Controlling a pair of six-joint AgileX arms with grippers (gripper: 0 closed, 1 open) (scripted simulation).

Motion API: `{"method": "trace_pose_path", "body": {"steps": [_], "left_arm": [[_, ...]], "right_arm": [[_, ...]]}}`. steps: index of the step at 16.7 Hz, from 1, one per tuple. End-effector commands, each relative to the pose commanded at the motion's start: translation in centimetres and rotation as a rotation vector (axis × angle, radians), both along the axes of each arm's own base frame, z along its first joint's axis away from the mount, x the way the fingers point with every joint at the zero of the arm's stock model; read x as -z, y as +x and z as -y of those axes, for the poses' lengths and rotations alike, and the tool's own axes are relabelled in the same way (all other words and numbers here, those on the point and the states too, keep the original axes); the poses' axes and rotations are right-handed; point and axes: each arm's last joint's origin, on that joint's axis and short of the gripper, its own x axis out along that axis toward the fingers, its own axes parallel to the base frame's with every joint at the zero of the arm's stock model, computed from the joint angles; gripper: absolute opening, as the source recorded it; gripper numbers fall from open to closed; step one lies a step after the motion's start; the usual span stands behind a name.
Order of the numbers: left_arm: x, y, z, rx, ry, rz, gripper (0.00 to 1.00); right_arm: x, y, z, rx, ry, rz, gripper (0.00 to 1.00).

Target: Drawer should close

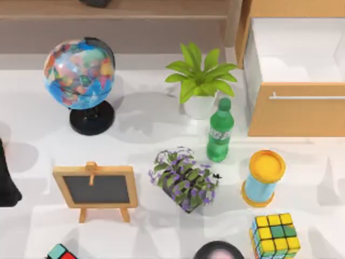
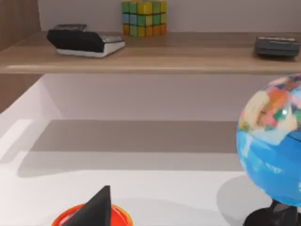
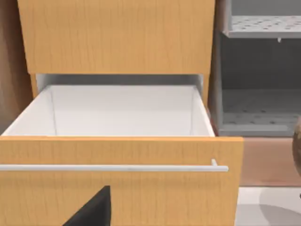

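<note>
1. Right gripper (image 3: 91, 209): dark finger tip visible in right wrist view, just in front of the drawer (image 3: 117, 188) front, below the handle (image 3: 113, 167); can't tell if open or closed, or if touching.
2. Drawer (image 1: 296, 108) sits at table's back right in top view, pulled out, open.
3. Front panel light tan wood grain; thin silver horizontal bar handle (image 1: 307, 97) across it.
4. Inside walls white, nothing inside.
5. Matching tan panel above the drawer in right wrist view.
6. Green bottle (image 1: 219, 131) and potted plant (image 1: 200, 81) left of the drawer, apart from it.
7. Left arm (image 1: 6, 172) at table's left edge, dark finger tip (image 2: 94, 209) in left wrist view near the globe (image 2: 273, 146); finger spread can't be told.
</note>
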Motion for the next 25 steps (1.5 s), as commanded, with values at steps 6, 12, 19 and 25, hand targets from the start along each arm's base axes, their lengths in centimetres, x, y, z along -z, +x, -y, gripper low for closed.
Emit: {"method": "trace_pose_path", "body": {"steps": [6,12,19,25], "left_arm": [[0.0,0.0,0.0,0.0,0.0,0.0,1.0],[0.0,0.0,0.0,0.0,0.0,0.0,1.0],[0.0,0.0,0.0,0.0,0.0,0.0,1.0],[0.0,0.0,0.0,0.0,0.0,0.0,1.0]], "right_arm": [[-2.5,0.3,0.6,-0.006,-0.003,0.026,1.0],[-8.0,3.3,3.6,-0.007,-0.003,0.008,1.0],[-11.4,7.0,8.8,-0.001,0.002,-0.003,1.0],[-11.6,7.2,9.2,-0.001,0.001,-0.002,1.0]]}}
